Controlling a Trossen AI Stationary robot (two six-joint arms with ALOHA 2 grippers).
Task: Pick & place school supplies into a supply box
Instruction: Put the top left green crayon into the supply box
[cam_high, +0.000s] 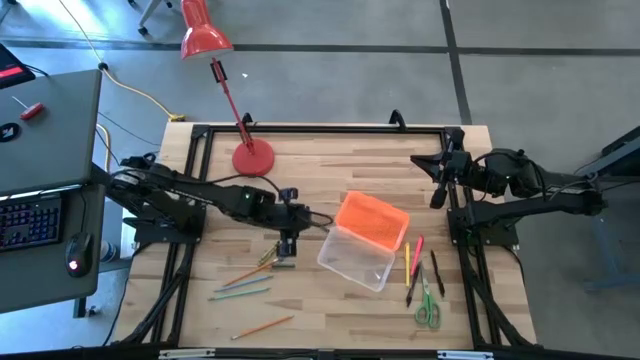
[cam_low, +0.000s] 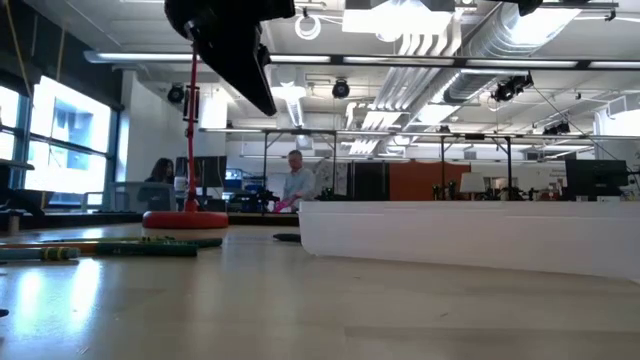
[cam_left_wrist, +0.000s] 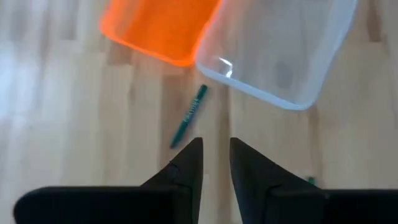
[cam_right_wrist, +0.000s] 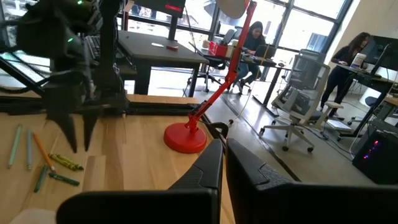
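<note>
Light wood desk (cam_high: 330, 310) in a big office with people at far desks, clear supply box (cam_high: 355, 258) mid-desk beside its orange lid (cam_high: 373, 220), pencils (cam_high: 245, 285) loose nearby, left claw (cam_high: 287, 250) empty with fingers slightly apart, right claw (cam_high: 437, 196) closed, empty, at the back.

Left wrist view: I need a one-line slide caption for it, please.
Left gripper, empty, above the table near a green pen, clear supply box and orange lid.

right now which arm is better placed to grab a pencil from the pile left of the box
Left. The left gripper hangs between the pencils and the clear box, fingers slightly apart. The right gripper waits at the far right edge.
</note>
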